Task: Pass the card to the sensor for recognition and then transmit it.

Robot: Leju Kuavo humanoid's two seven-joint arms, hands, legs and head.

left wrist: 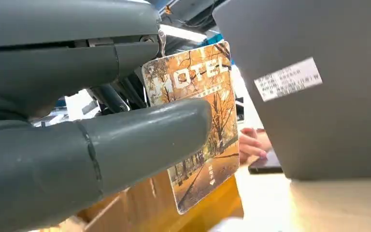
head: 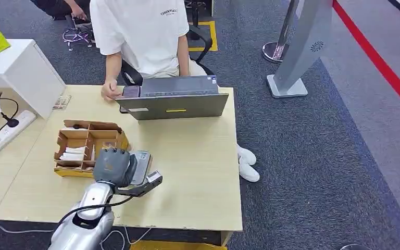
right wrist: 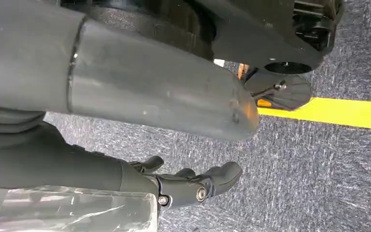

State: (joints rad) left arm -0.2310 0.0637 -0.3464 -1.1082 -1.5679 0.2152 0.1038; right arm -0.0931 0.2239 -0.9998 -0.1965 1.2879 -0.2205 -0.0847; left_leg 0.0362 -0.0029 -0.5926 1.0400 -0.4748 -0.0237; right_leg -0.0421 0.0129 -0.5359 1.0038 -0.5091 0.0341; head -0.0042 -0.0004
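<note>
Left hand (left wrist: 92,121) pinching autumn-tree HOTEL card (left wrist: 198,121) near laptop (left wrist: 314,82), right hand (right wrist: 125,96) empty, fingers apart

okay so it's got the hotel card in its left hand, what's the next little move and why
Probably carry the card right toward the grey device beside the cardboard box. The left robot hand already grips the card by the cardboard box. Whether that device is the sensor is unclear.

Card (left wrist: 200,121) partly hidden behind thumb; laptop (left wrist: 314,87) label text unreadable.
</note>
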